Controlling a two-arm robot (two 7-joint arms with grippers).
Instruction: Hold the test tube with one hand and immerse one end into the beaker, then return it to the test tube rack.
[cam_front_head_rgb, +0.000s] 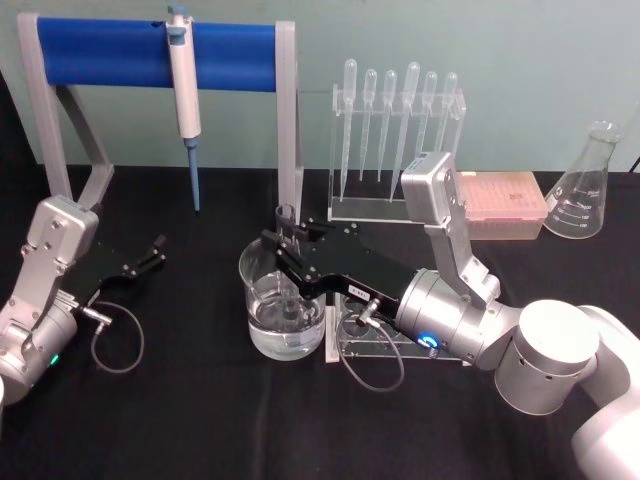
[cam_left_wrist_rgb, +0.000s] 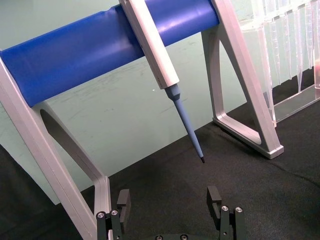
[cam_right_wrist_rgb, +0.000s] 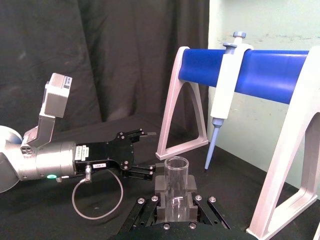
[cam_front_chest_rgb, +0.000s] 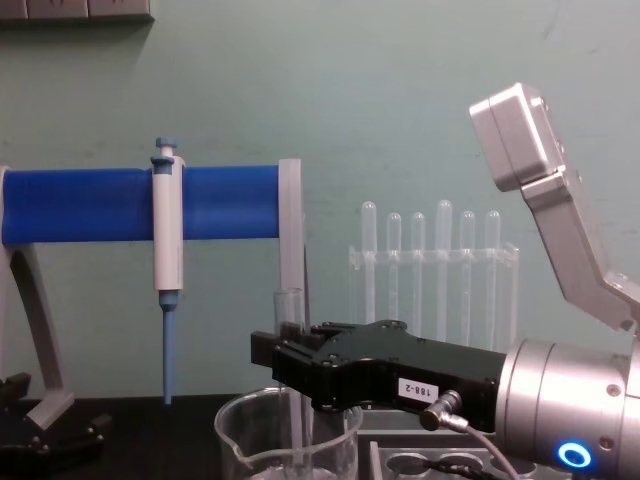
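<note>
While in one beaker (cam_front_head_rgb: 258, 325), one test tube (cam_front_head_rgb: 286, 220) in right end effector (cam_front_head_rgb: 285, 256).

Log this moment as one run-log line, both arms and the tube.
stage: dipping | right tool: shut on test tube, upright, lower end inside beaker | left tool: open, parked at left of table

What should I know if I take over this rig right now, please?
Right gripper: shut on the test tube, holding it upright.
Left gripper: open, holding nothing, parked low at the robot's left.
Things: the tube's lower end is down inside the beaker, which holds some clear liquid. The test tube rack sits just right of the beaker, under the right arm.
Done: tube picked up and dipped.
Left: lift it out and set it back in the rack.
</note>
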